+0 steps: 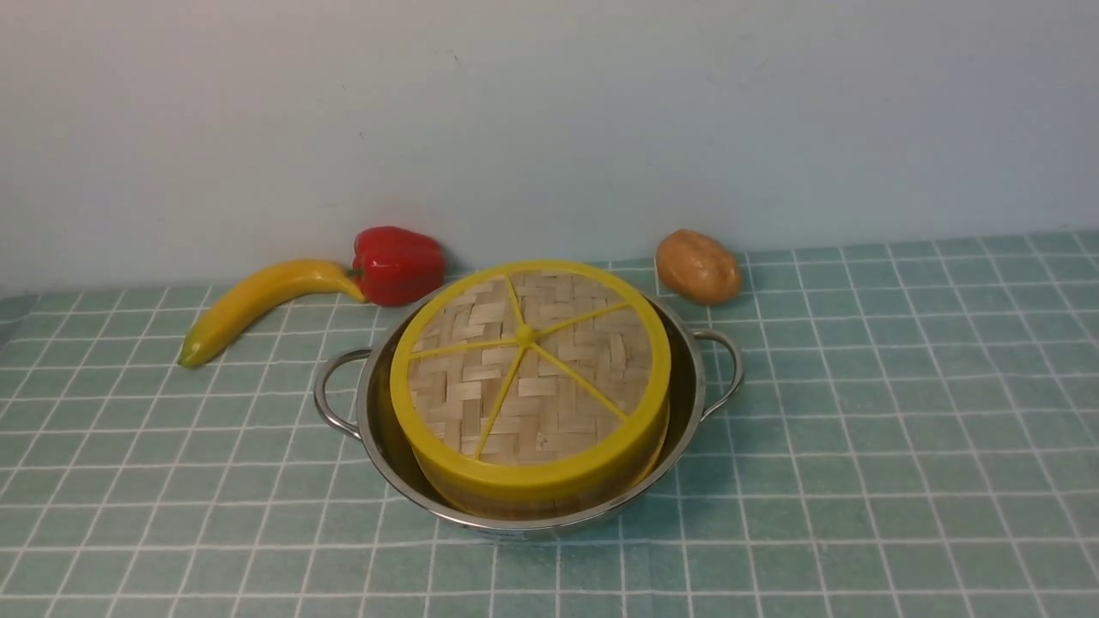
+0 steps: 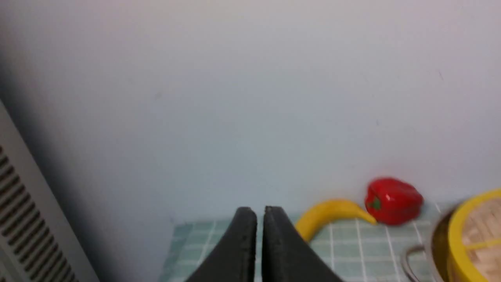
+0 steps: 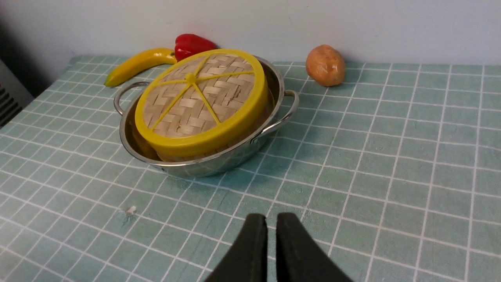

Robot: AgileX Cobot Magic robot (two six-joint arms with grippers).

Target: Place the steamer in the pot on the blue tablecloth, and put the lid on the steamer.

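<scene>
black fingers of the right hand [image 3: 271,221] sit closest, up above the blue tablecloth [image 3: 391,156]. its two fingers have only a thin gap between them, and they pinch nothing. the left hand [image 2: 260,215] is off to the side, well back from the wall. its fingers are almost pressed together too, with a tiny slit, and they hold nothing.

out on the table, the pot [image 1: 691,386] sits on the blue tablecloth [image 1: 901,429]. it is shiny and has a loop handle on each side. the steamer [image 1: 481,502] sits inside the pot. only a strip of its side shows under the lid [image 1: 528,378]. the lid lies on top of the steamer. it is a flat woven circle with a fat yellow edge, yellow spokes and a little knob in the middle. it looks a bit tipped, higher at the back.

behind the pot, by the wall, a yellow banana [image 1: 258,305] touches a red pepper [image 1: 397,264]. a brown potato [image 1: 697,266] lies on the other side, just behind the pot.
</scene>
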